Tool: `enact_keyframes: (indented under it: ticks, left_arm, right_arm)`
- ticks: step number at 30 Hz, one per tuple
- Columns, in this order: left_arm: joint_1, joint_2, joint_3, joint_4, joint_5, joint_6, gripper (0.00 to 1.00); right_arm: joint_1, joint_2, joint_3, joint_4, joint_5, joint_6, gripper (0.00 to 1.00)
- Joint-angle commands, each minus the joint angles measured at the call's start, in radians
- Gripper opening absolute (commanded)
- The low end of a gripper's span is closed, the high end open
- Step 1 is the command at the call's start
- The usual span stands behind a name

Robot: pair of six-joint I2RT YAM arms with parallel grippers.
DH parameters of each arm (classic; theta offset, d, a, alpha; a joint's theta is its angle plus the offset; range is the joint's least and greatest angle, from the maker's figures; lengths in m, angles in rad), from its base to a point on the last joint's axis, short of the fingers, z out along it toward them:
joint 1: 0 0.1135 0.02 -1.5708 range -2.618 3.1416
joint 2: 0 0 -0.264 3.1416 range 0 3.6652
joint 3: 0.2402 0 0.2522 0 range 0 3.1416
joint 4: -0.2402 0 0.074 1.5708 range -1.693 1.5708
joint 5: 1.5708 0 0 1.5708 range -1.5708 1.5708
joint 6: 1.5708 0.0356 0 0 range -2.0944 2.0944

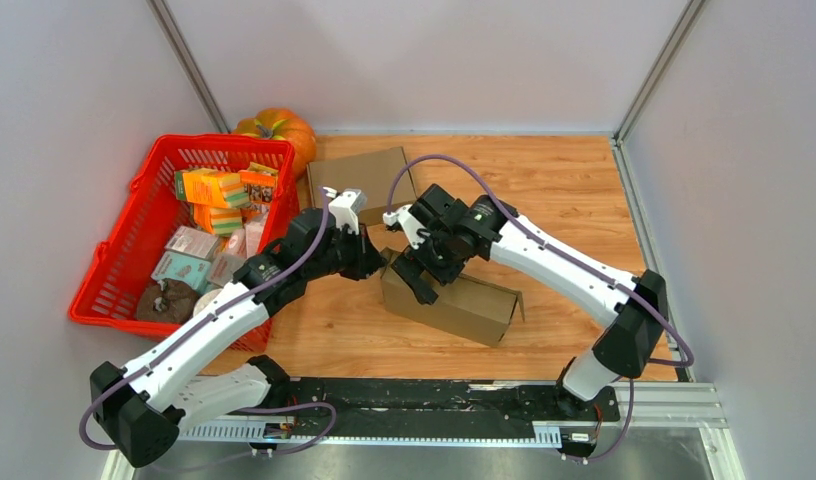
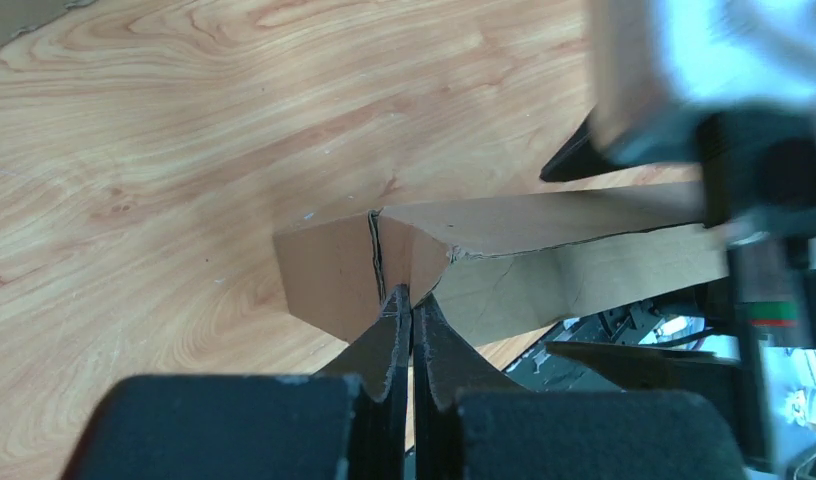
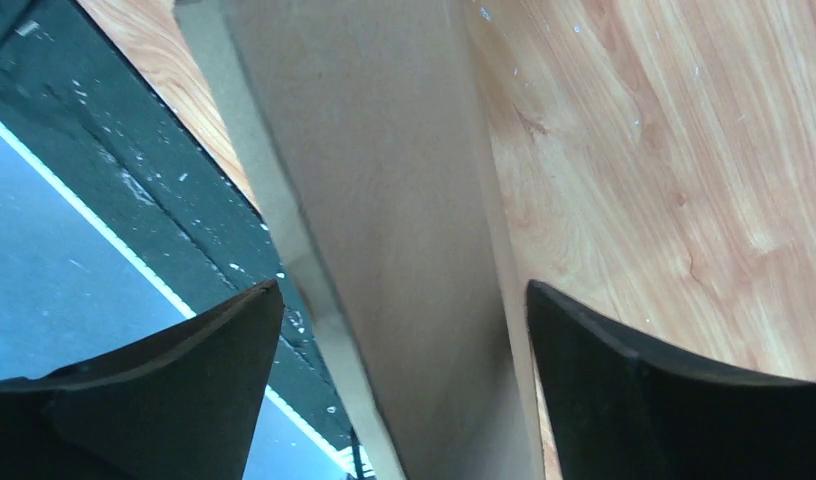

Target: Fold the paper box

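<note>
Formed into a tube mid-table: box [image 1: 462, 305]. Touching its end flap with left gripper [image 2: 410, 300], fingers together; straddling it with right gripper [image 3: 404, 290], fingers apart. Ends seemingly unclosed.

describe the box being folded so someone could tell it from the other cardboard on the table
Look right of the red basket, mid-table, where the left gripper and right gripper meet: the brown cardboard box sits under them. Unlike the flat cardboard sheet farther back by the pumpkin, it stands raised as a hollow sleeve with an open end.
</note>
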Motion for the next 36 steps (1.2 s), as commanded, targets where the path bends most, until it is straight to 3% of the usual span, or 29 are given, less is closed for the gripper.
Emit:
enact_keyframes:
  ticks: [1, 8, 13, 14, 16, 17, 20, 23, 28, 32, 36]
  left_arm:
    - [-0.007, 0.01, 0.005, -0.023, -0.007, 0.011, 0.0]
    - [-0.007, 0.027, 0.029, -0.048, -0.028, 0.019, 0.0]
    - [-0.007, 0.053, 0.065, -0.06, -0.004, 0.019, 0.0]
    - [-0.007, 0.058, 0.068, -0.063, 0.002, 0.019, 0.0]
    - [-0.007, 0.064, 0.077, -0.071, 0.001, 0.022, 0.0]
    - [-0.007, 0.067, 0.08, -0.079, 0.001, 0.025, 0.0]
    - [-0.007, 0.067, 0.086, -0.09, -0.004, 0.031, 0.0]
    - [-0.009, 0.067, 0.086, -0.093, -0.001, 0.033, 0.0]
    - [-0.007, 0.071, 0.083, -0.096, 0.011, 0.031, 0.0]
    - [-0.007, 0.059, 0.069, -0.1, 0.001, 0.036, 0.0]
    - [-0.007, 0.067, 0.071, -0.1, 0.005, 0.039, 0.0]
  right_arm:
    - [-0.01, -0.143, -0.008, 0.047, 0.056, 0.249, 1.0]
    - [-0.025, -0.615, -0.214, -0.045, 0.183, 0.689, 1.0]
    - [-0.025, -0.724, -0.236, -0.255, 0.396, 0.805, 0.98]
    - [-0.025, -0.718, -0.235, -0.278, 0.413, 0.808, 0.84]
    - [-0.024, -0.709, -0.247, -0.284, 0.383, 0.794, 0.72]
    - [-0.024, -0.711, -0.261, -0.272, 0.372, 0.796, 0.54]
    - [-0.025, -0.721, -0.308, -0.218, 0.394, 0.78, 0.38]
    - [-0.025, -0.699, -0.328, -0.237, 0.427, 0.757, 0.28]
    - [-0.025, -0.698, -0.351, -0.24, 0.456, 0.747, 0.28]
    - [-0.027, -0.717, -0.26, -0.273, 0.417, 0.711, 0.5]
    - [-0.027, -0.726, -0.267, -0.35, 0.449, 0.731, 0.54]
